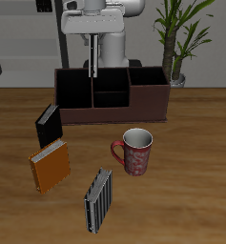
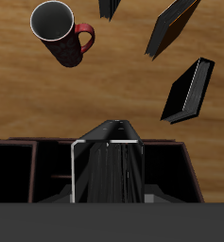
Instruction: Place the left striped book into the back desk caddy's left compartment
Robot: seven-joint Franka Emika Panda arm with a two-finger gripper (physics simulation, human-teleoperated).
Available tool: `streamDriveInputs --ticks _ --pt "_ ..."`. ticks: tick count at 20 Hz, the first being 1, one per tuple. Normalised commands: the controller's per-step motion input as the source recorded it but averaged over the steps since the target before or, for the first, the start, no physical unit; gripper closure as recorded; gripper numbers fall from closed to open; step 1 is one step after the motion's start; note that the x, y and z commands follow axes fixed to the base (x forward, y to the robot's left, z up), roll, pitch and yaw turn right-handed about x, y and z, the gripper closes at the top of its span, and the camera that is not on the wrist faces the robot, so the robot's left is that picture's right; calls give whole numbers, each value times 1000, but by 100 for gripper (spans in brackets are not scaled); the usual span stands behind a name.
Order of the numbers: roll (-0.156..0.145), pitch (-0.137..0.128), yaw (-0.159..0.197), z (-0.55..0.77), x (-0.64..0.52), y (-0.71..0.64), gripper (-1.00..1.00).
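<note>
Striped book (image 2: 109, 161) over back desk caddy (image 1: 148, 103); end effector grip possibly hidden.

**White arm, pale gripper**

The arm (image 1: 103, 17) at the table's back edge is built of rounded, glossy white shells with light-grey shading. A dark grey seam shows between the shells near the top of the exterior view. Below them sits the gripper (image 1: 93, 63), a pale grey-white body holding the striped book, whose thin, straight spine looks like light vertical bars. No cables, screws or markings can be made out at this size.
</note>
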Motion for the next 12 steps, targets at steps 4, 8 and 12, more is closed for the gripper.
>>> streamDriveInputs --ticks 4,8,12 --pt "-28 -11 -2 -53 -275 -195 100" --pt "-36 -6 1 -34 -231 -225 100" --pt "-56 5 -12 -49 -91 -243 100"
